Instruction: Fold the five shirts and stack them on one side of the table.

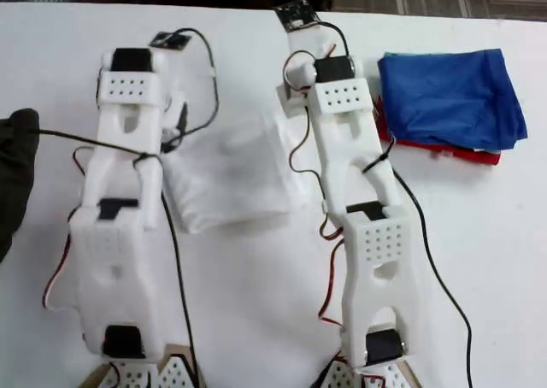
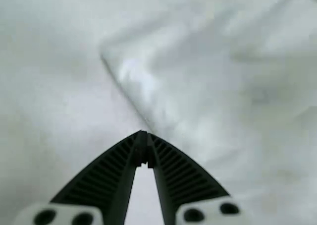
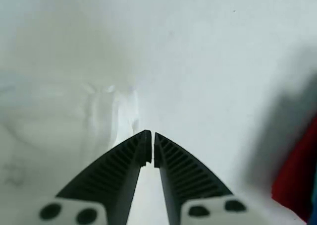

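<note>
High view: The worktop [image 1: 504,277] carries a folded white shirt [image 1: 231,179] between the left arm [image 1: 120,234] and the right arm [image 1: 367,226]. At the far right, a folded blue shirt [image 1: 449,97] lies on a red shirt [image 1: 461,153], whose edge shows along the near side of the stack. A dark shirt [image 1: 15,166] lies bunched at the left edge, apparently unfolded. The white shirt appears ready for transfer to the stack.

Left wrist view: The left hand [image 2: 142,138] is closed, tips together, with no cloth seen between them. It hangs just above a folded edge of the white shirt.

Right wrist view: The right hand [image 3: 150,138] is closed on nothing, with a hairline gap at the tips. It sits beside the right edge of the white shirt. The red shirt shows further right.

Hazards:
- A closed hand pressed into the white shirt would drag the top layer and open the fold.
- A grip on one layer only would let the shirt unfold when lifted.
- White cloth on a white worktop makes edges hard to locate, so a grasp may miss.
- A low pass to the right could push the blue shirt off the red one.
- Loose arm cables could snag cloth.
- The dark shirt could slide off the left edge if pulled outward.
</note>
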`<state>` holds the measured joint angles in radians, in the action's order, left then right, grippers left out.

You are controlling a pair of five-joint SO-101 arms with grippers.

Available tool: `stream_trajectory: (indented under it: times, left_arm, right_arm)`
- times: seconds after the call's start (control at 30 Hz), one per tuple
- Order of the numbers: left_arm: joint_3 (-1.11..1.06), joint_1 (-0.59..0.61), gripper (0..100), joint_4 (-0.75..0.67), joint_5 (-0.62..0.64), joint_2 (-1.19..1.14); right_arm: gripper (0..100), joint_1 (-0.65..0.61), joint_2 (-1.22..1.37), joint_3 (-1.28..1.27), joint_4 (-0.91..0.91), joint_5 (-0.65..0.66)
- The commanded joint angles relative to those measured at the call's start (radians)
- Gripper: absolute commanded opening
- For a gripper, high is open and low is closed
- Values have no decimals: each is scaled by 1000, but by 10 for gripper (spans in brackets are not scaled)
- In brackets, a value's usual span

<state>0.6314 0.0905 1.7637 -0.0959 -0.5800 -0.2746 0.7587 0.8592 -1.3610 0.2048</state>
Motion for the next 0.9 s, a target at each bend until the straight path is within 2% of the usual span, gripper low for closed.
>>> stream_trajectory:
  times: [0.0,0.1,0.17,0.37,0.67,0.87]
  left_arm:
    - [-358,-57,24,-130,-40,287]
    - [-654,-91,24,-318,-52,423]
    - [-808,-114,24,-422,-52,488]
    - [-1055,-144,24,-621,-48,543]
    - [-1228,-137,24,-709,-48,551]
    - [-1225,-135,24,-701,-48,552]
  right_arm:
    - [19,-35,-79,37,-28,-9]
    - [19,-76,-79,37,-45,-14]
    - [19,-94,-76,35,-45,-64]
    - [19,-105,44,40,-33,-132]
    - [19,-87,232,48,82,-127]
    - [19,-59,237,48,128,-75]
